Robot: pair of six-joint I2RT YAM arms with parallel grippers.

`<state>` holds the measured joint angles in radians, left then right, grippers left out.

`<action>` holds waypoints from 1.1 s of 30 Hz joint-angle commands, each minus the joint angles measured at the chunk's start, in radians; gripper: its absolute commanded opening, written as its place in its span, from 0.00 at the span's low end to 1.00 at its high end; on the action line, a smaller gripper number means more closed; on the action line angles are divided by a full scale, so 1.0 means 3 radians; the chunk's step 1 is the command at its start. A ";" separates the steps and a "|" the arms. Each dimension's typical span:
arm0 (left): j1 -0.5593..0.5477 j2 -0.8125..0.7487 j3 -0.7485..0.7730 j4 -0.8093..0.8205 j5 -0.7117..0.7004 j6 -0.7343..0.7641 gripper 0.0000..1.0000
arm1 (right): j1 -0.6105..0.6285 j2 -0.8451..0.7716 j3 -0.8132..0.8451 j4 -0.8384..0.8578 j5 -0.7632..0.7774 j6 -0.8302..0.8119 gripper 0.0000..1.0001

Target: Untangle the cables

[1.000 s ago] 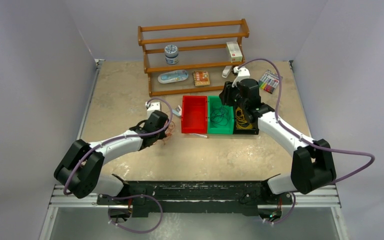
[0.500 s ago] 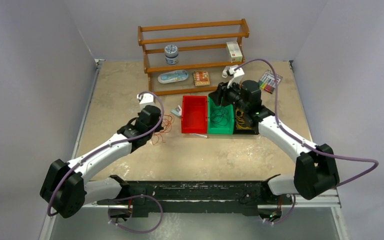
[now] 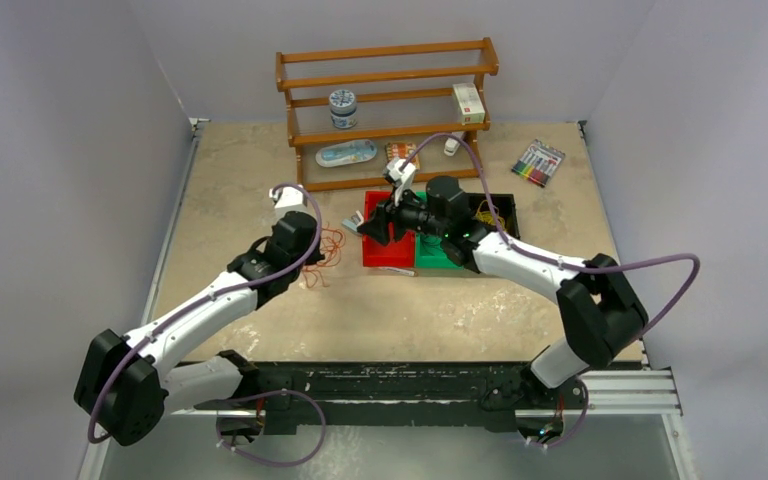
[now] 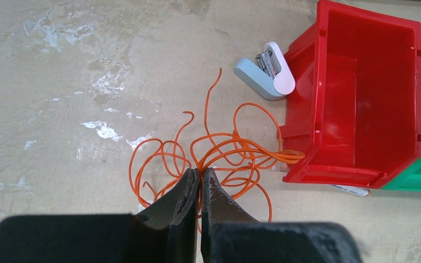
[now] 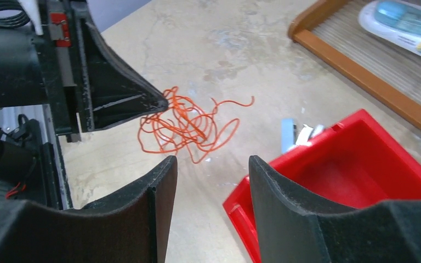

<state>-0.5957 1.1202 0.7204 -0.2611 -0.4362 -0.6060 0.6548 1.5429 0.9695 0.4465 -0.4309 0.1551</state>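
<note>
The tangle of thin orange-red wire cable (image 4: pixel 225 159) hung from the left gripper above the beige table top (image 3: pixel 250 170), just left of the red plastic bin (image 4: pixel 356 109) and near the small grey-and-white stapler (image 4: pixel 266 71). The loops stayed clear of the bin's near left corner. The left gripper (image 4: pixel 200 178) stood at the near edge of the tangle with its black jaws pressed together, several strands converging at the tips, so that it pinched the cable there. From the right wrist camera that same tip met the left side of the tangle (image 5: pixel 186 123).

The right gripper (image 5: pixel 208 175) hung over the left part of the red bin (image 3: pixel 388 250), pointing left toward the tangle, its jaws spread with nothing between them.

A green plastic bin (image 3: pixel 438 255) stood against the red bin's right wall, and dark thin strands showed inside it. A black bin (image 3: pixel 500 205) stood further right. A wooden rack (image 3: pixel 390 110) stood at the far side of the table.
</note>
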 commanded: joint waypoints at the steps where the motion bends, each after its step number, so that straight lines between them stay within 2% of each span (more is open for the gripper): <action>1: 0.0027 -0.0090 0.0182 0.0037 0.0005 0.0003 0.00 | 0.0209 0.0100 0.0136 0.0344 -0.0057 -0.0027 0.54; 5: 0.0027 -0.0149 0.0229 -0.0034 -0.0055 -0.0024 0.00 | 0.0310 0.0236 0.0075 0.0473 0.0233 0.0217 0.53; 9: 0.0027 -0.0265 0.0289 -0.0115 -0.0131 -0.0050 0.00 | 0.0332 0.0358 -0.0086 0.0853 0.0191 0.0434 0.53; 17: 0.0027 -0.0461 0.0371 -0.0211 -0.0171 -0.0099 0.00 | 0.0343 0.0608 0.0085 0.0973 0.0247 0.0565 0.53; 27: 0.0027 -0.0512 0.0399 -0.0211 -0.0142 -0.0138 0.00 | 0.0343 0.0936 0.0281 0.1194 -0.0024 0.0863 0.53; 33: 0.0027 -0.0505 0.0424 -0.0199 -0.0151 -0.0138 0.00 | 0.0346 0.1082 0.0361 0.1133 -0.0111 0.0908 0.52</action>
<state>-0.5957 0.9886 0.7952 -0.3408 -0.4652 -0.6361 0.7563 1.8576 1.0267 0.7429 -0.4202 0.4011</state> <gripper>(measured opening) 0.019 0.528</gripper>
